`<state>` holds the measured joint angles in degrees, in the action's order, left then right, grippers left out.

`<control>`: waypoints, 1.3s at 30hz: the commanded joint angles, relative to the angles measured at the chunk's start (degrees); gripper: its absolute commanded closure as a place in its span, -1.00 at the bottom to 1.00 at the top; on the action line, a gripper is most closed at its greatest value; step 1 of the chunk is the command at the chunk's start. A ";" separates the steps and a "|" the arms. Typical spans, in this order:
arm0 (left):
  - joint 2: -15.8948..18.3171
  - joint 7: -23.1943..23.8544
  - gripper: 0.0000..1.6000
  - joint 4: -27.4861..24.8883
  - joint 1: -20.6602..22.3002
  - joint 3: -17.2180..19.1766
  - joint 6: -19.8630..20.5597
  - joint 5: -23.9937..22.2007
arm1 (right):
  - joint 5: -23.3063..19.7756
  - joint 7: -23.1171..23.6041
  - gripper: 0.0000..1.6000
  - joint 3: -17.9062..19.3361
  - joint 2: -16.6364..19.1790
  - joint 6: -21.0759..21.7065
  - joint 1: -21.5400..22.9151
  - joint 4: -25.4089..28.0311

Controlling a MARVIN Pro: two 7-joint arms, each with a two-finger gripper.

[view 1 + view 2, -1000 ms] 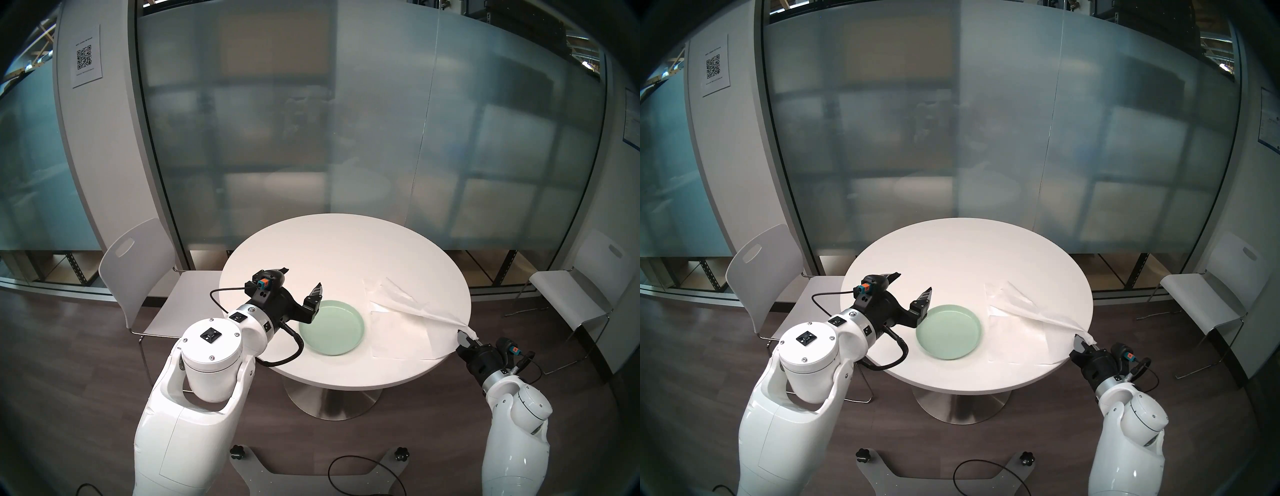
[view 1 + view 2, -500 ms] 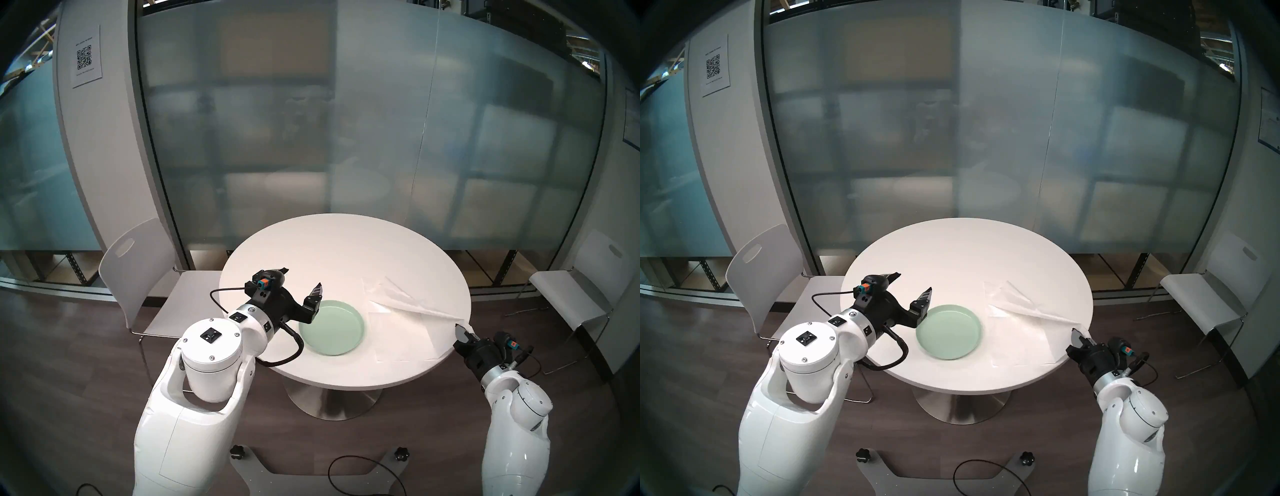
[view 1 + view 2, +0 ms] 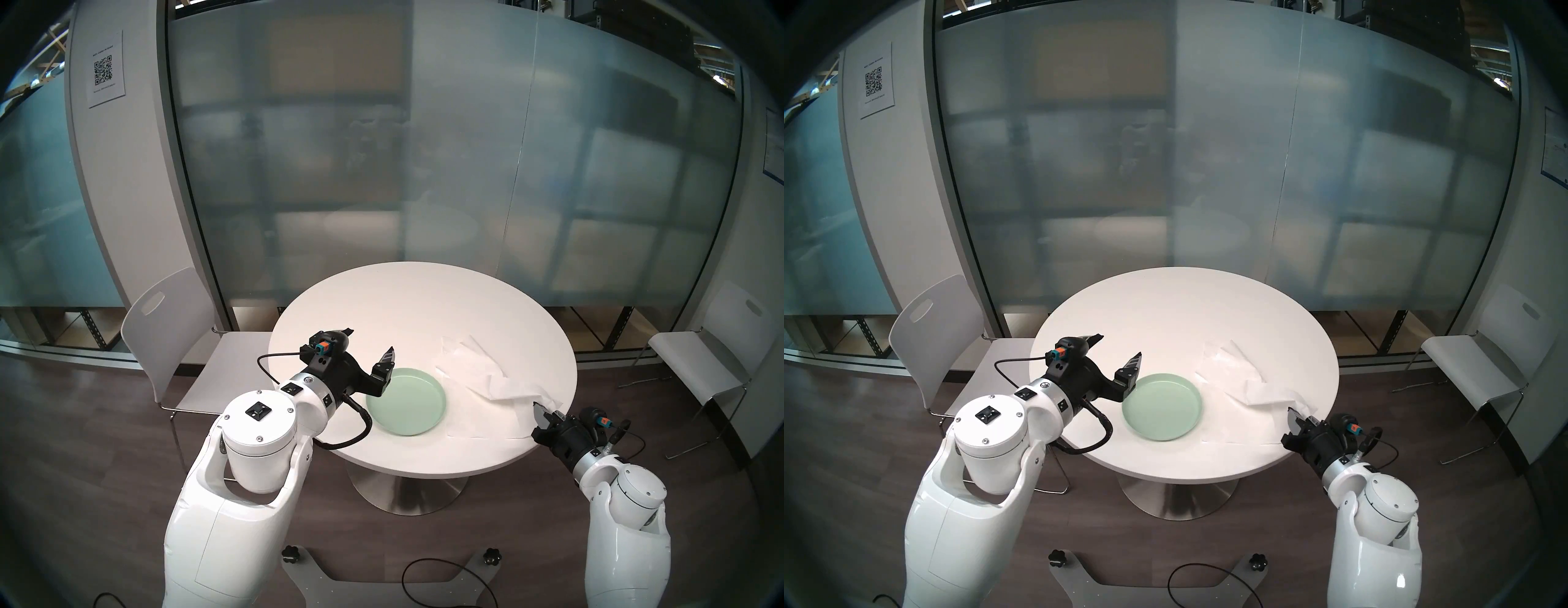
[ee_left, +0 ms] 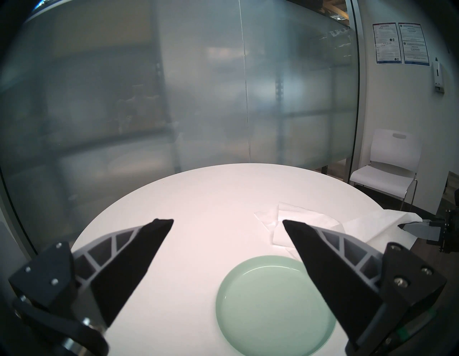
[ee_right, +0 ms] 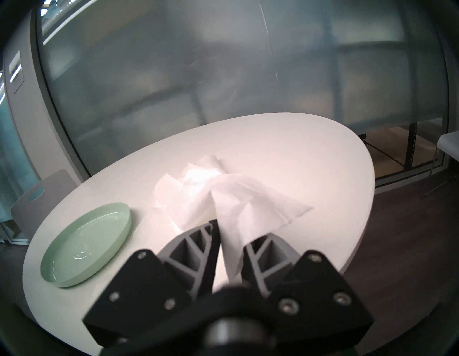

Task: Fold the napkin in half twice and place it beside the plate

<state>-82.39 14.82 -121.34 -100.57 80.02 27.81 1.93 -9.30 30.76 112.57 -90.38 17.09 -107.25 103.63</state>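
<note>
While the right tool (image 5: pixel 229 238) pinches a napkin (image 3: pixel 479 373) corner, the first fold begins.
Right of the plate (image 3: pixel 406 401) the sheet lies rumpled on the white table (image 3: pixel 424 305); next, carry the corner across squarely. Left tool (image 4: pixel 227 225) hangs wide, empty, above the plate's left. Frosted glass behind.

You're looking at glossy white arm shells (image 3: pixel 237 509) ending in silver rings and black wrists. A black cable (image 3: pixel 352 433) is looping beneath the left wrist, an orange-and-teal plug (image 3: pixel 323 348) is sitting on top, and the fingers (image 4: pixel 129 263) are showing black pads over grey ribbing.
</note>
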 commanded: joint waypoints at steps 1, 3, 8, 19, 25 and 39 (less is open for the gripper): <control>0.13 0.07 -1.00 -1.09 0.20 -0.10 -0.09 0.11 | 0.85 1.32 0.20 -1.68 1.53 -0.81 1.93 0.72; 0.13 0.06 -1.00 -1.09 0.20 -0.10 -0.09 0.10 | 1.05 1.55 0.20 -2.03 1.45 -0.64 2.05 0.99; 0.16 0.04 -1.00 -1.10 0.20 -0.11 -0.08 0.08 | 0.95 2.42 0.21 -2.54 1.11 -0.37 2.15 1.34; 0.18 0.00 -1.00 -1.05 0.22 -0.12 -0.11 0.03 | -1.24 2.73 0.33 -0.81 0.64 0.69 3.92 4.33; 0.20 -0.01 -1.00 -1.08 0.22 -0.13 -0.09 0.02 | -2.17 2.77 0.78 0.58 0.45 1.82 4.80 4.84; 0.21 -0.06 -1.00 -0.98 0.26 -0.14 -0.14 -0.06 | -7.21 3.49 1.00 2.65 -1.04 6.34 11.51 5.71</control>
<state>-82.27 14.69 -121.32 -100.56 79.95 27.81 1.77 -13.26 34.06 115.02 -90.64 21.97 -101.19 107.33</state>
